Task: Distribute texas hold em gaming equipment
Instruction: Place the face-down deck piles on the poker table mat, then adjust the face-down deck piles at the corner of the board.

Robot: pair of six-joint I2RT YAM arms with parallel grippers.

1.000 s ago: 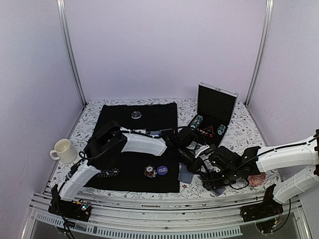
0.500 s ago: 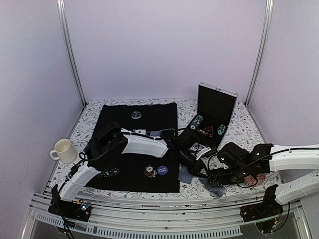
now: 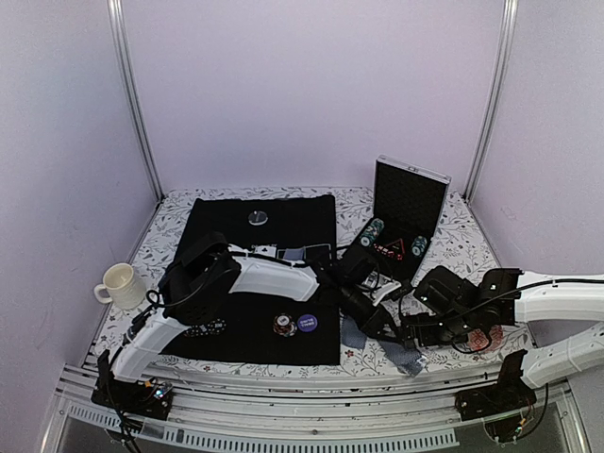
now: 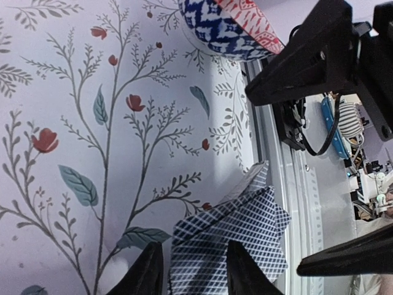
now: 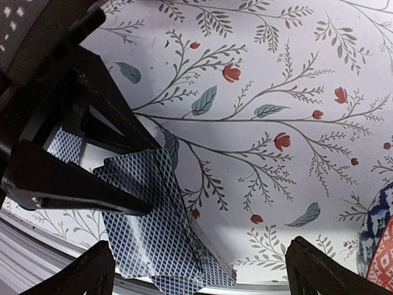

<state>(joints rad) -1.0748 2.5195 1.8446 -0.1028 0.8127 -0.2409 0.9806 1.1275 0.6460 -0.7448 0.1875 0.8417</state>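
Observation:
A splayed bunch of blue-grey-backed playing cards [image 4: 227, 236] sits between my left gripper's [image 4: 195, 246] fingers, low over the floral cloth by the table's front edge [image 3: 404, 357]. The left gripper [image 3: 382, 328] looks partly open over them. My right gripper [image 3: 415, 332] is wide open and empty right beside them; in its view [image 5: 199, 246] the cards [image 5: 144, 215] show between the left fingers [image 5: 80, 190]. A loose card [image 3: 351, 330] lies close by. On the black mat [image 3: 236, 236] are a chip stack [image 3: 284, 324], a purple button [image 3: 307, 322], a silver disc [image 3: 258, 218] and black chips [image 3: 206, 328].
An open black case [image 3: 411, 200] at the back right holds teal chips [image 3: 371, 229] and red chips [image 3: 389, 249]. A red patterned disc [image 3: 486, 338] lies under the right arm. A cream mug [image 3: 120, 285] stands at the left. The metal front rail [image 4: 288, 203] runs beside the cards.
My right arm has drawn back to the right and its gripper has swung in beside the cards. My left gripper has shifted slightly right toward the front edge.

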